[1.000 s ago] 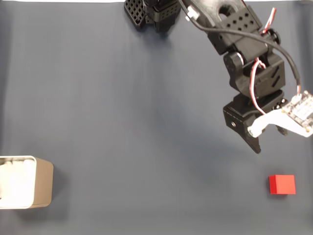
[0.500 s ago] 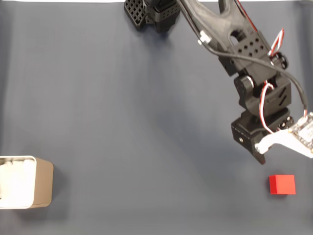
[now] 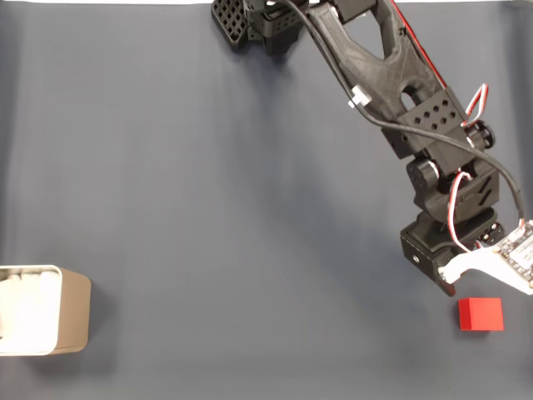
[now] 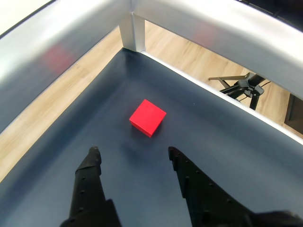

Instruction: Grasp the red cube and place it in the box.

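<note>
**Cube on the mat, fingers spread**

The box (image 3: 42,310) is cut off at the fixed view's left edge; its white inside can be made out. A dark blue surface (image 3: 208,208) is seen, wood floor beyond. The red cube (image 4: 147,117) sits just ahead of the gripper (image 4: 132,152), fingers parted, nothing held.

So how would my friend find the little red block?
Look at the dark blue mat in the fixed view and go to its lower right corner. Just below the black gripper lies the red cube, the only bright red thing there.
</note>
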Motion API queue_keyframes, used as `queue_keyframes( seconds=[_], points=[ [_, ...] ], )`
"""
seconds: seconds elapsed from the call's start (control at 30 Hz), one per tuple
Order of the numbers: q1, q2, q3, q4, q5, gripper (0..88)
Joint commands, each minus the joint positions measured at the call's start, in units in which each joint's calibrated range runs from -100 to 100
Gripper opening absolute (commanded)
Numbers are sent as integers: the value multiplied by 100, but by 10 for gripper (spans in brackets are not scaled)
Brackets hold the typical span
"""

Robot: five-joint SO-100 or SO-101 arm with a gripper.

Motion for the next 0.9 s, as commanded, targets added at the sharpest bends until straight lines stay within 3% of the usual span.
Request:
queue_keyframes(
  seconds=[0.0, 0.87],
  points=[
    [-45, 24, -354, -211, -49, 345],
    [-38, 1402, -1869, -367, -151, 361]
  ],
)
